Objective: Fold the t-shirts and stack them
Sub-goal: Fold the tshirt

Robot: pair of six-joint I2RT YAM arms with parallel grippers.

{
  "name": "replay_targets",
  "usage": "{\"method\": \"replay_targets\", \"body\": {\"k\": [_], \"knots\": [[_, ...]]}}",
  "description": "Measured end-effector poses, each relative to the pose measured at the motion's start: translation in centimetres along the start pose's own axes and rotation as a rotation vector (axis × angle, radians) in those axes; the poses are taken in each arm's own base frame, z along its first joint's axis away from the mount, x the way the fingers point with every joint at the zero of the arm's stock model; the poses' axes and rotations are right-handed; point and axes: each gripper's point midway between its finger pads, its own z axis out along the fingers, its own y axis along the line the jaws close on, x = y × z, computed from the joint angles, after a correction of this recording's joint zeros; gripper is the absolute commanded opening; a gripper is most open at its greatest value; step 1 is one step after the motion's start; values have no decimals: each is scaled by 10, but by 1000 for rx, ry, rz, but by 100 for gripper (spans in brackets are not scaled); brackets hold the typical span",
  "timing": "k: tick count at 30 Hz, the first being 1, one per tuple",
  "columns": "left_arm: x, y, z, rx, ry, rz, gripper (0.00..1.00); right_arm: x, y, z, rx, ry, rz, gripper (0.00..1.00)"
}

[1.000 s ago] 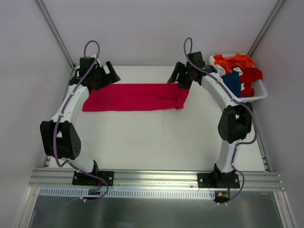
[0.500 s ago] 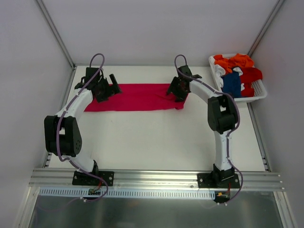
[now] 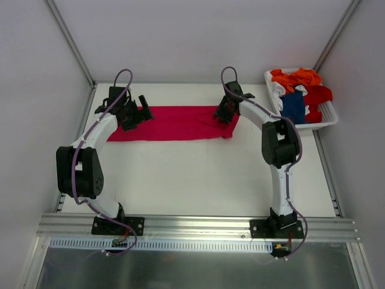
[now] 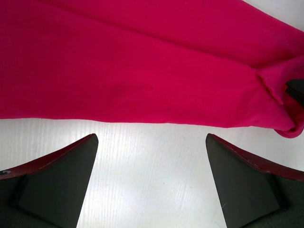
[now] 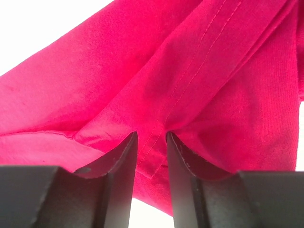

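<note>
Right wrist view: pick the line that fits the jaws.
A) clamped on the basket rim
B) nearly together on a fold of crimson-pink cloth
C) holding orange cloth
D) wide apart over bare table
B: the right jaws stand close together, at a stitched fold of the crimson-pink t-shirt, not yet pinching it.

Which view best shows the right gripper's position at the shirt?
Right wrist: the right gripper is part open at a fold of the crimson-pink t-shirt, close up. Top external shows it small, at the shirt's right end; left wrist shows cloth, bare table, the open left gripper and just a dark tip of the right one.
</note>
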Motion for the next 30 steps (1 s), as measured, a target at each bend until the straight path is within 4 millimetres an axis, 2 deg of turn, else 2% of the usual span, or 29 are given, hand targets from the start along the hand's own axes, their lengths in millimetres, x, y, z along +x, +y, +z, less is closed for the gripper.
{"method": "replay_targets", "body": {"k": [5, 10, 13, 15, 16, 18, 19, 23, 30], "knots": [[0, 0, 0, 0, -1, 0, 99, 0, 0, 0, 1, 2, 2, 54], [-2, -2, -4, 5, -10, 3, 99, 6, -4, 1, 11, 24, 4, 56], [-3, -3, -6, 8, -16, 4, 99, 17, -10, 5, 27, 48, 3, 50], [-3, -3, -6, 8, -16, 4, 99, 21, -11, 5, 31, 58, 0, 42], [-3, -3, -6, 8, -16, 4, 99, 22, -10, 5, 30, 59, -2, 33], [-3, -3, -6, 8, -16, 4, 99, 22, -9, 5, 24, 59, -2, 24], [-3, -3, -6, 9, -17, 4, 99, 22, -8, 5, 24, 59, -1, 15], [-1, -2, -8, 8, -16, 4, 99, 18, -4, 4, 16, 51, 0, 5], [2, -1, -7, 6, -12, 2, 98, 0, 16, -5, -33, 8, -5, 0]]}}
